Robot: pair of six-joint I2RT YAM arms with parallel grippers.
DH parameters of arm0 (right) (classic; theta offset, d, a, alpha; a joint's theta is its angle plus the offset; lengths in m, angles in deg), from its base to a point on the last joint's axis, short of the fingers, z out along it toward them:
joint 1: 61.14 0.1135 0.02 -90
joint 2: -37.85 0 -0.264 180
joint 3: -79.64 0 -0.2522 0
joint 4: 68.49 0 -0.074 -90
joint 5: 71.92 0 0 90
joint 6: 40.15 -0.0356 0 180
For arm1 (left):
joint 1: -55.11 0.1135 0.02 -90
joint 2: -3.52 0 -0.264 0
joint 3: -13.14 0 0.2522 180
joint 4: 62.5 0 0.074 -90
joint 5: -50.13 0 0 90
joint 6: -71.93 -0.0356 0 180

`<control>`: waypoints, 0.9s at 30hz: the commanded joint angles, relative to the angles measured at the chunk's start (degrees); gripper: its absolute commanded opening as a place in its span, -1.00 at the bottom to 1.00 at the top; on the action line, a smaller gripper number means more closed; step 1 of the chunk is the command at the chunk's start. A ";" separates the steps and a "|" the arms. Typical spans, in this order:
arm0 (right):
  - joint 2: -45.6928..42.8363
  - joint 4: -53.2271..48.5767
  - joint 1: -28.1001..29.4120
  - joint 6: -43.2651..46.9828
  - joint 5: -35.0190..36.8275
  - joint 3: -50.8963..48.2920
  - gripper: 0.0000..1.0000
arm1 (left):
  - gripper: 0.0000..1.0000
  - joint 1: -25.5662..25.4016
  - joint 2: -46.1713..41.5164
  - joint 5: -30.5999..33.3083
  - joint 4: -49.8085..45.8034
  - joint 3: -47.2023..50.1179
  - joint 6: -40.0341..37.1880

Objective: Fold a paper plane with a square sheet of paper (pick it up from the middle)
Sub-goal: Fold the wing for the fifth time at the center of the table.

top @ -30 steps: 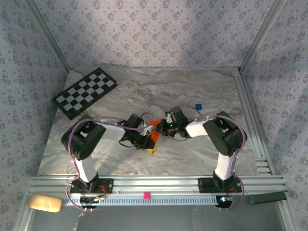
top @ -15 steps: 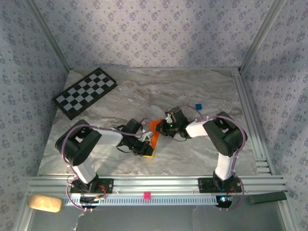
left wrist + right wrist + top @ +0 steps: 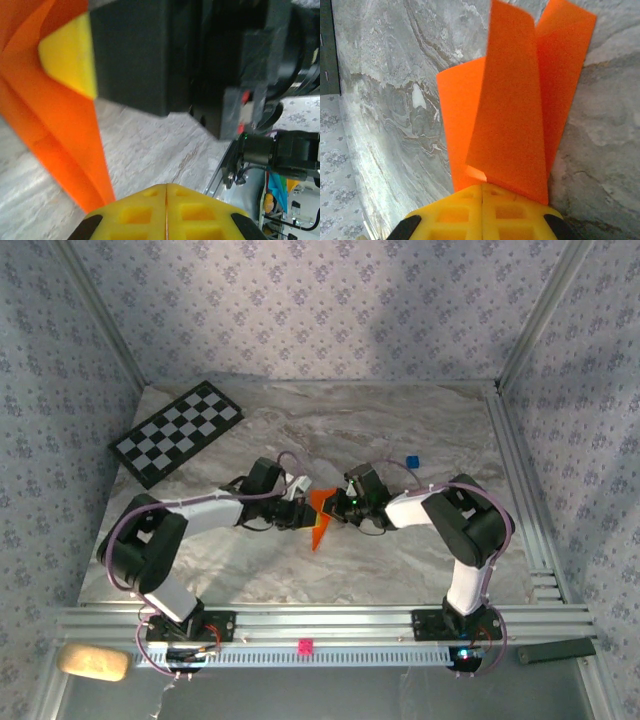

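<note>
The square sheet of paper (image 3: 318, 522) is bright orange and folded into a slim pointed shape at the table's middle, its tip toward the near edge. My right gripper (image 3: 336, 508) is shut on it; in the right wrist view the orange flaps (image 3: 512, 105) fan out from the closed yellow jaws (image 3: 482, 192). My left gripper (image 3: 303, 502) sits just left of the paper, jaws shut with nothing between them (image 3: 166, 195). In the left wrist view the orange paper (image 3: 55, 130) lies left of those jaws, and the right gripper's yellow fingertip (image 3: 70, 55) rests against it.
A black-and-white checkerboard (image 3: 177, 432) lies at the far left. A tiny blue cube (image 3: 411, 461) sits behind the right arm. A small pink cube (image 3: 305, 646) rests on the near rail (image 3: 330, 622), and metal frame posts bound the marble table (image 3: 400, 560).
My left gripper has swung from the paper's near end up to its far left side. The paper's long point now lies uncovered. The right gripper has kept its hold.
</note>
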 commanded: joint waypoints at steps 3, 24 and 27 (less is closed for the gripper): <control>2.79 -7.41 1.77 -1.45 4.04 -2.57 -0.86 | -0.83 -0.08 1.92 1.49 0.03 -1.94 0.69; 2.61 -7.12 2.17 -1.64 4.04 -2.74 -0.86 | -0.94 -3.44 11.74 7.45 -3.21 -6.25 -1.46; 2.47 -7.04 2.15 -1.59 4.22 -2.95 -0.86 | -0.96 -4.07 12.55 9.17 -5.86 -5.94 -3.03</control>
